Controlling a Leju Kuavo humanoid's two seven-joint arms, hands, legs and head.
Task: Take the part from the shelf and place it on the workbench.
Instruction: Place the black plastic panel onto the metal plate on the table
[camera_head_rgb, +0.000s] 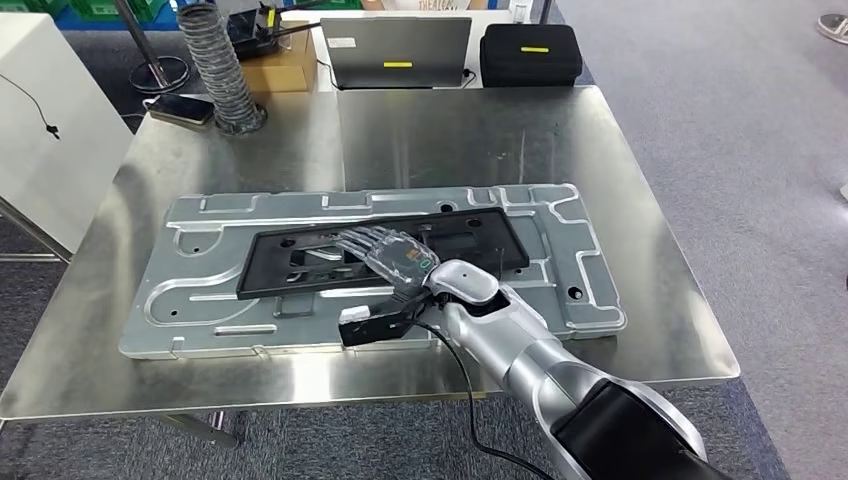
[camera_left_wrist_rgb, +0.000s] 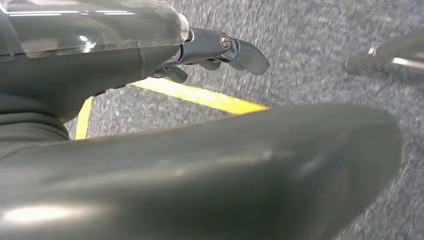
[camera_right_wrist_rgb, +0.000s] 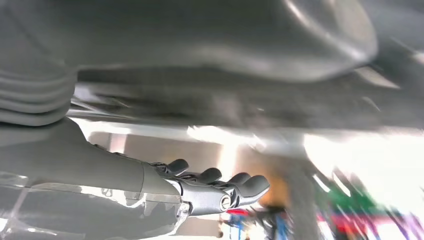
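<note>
Black frame part is lying flat on the grey plate, on the steel surface.
My right hand is moving over it, fingers straight and apart, holding nothing; my left hand is hanging toward the floor, gripping nothing.

frame on plate; plate on workbench; laptop behind workbench

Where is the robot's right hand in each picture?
Head view: the silver right hand is in the middle, fingers over the black rectangular frame on the steel workbench.
Left wrist view: that is the left hand, above grey carpet, not the right one.
Right wrist view: lower left, dark fingers pointing right.
Shared landmark: the hand's clear plastic cover.
</note>
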